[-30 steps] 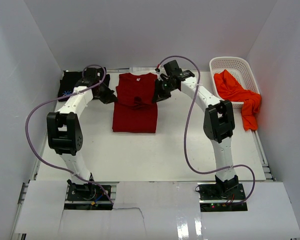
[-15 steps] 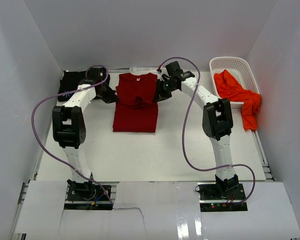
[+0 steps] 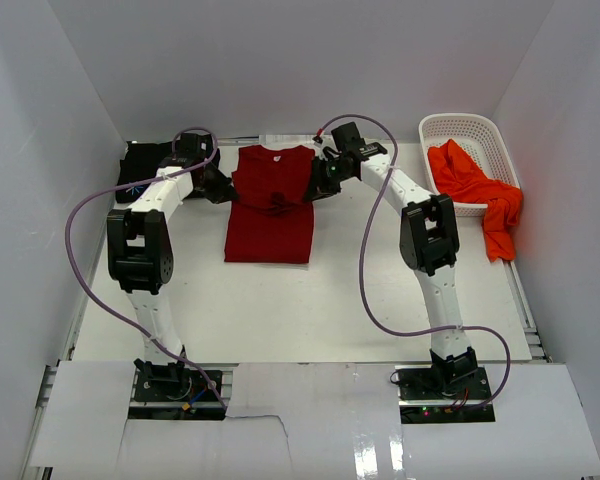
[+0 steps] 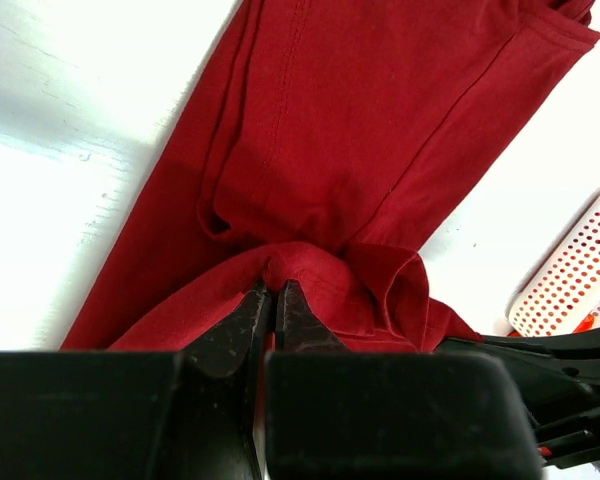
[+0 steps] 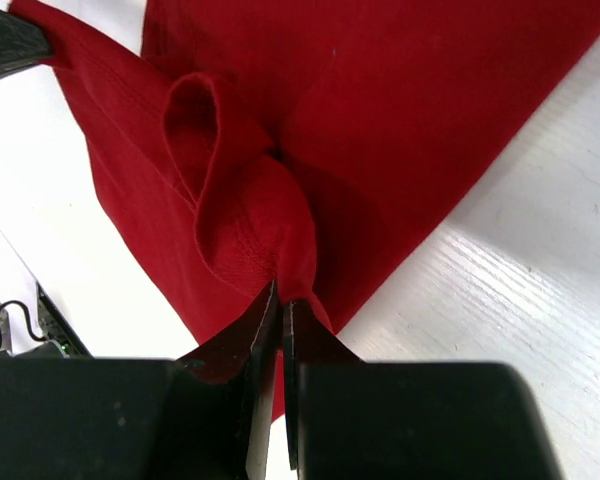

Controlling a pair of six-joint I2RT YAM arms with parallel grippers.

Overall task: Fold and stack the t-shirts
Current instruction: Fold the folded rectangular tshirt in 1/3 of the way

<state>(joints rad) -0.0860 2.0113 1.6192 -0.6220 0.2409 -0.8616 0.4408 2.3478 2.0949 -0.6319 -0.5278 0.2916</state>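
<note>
White table [image 3: 280, 310]; basket [image 3: 458, 122] with orange-red t-shirt [image 3: 470, 185]

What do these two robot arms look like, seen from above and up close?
The left arm and right arm are white tubes linked by chunky black joints. A thin purple cable loops loosely along each. Each ends in a black tool: the left tool and right tool have two flat, pointed fingers.

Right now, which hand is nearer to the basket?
Right. The right hand grips the red shirt on the side toward the basket; the left hand grips the opposite side.
</note>
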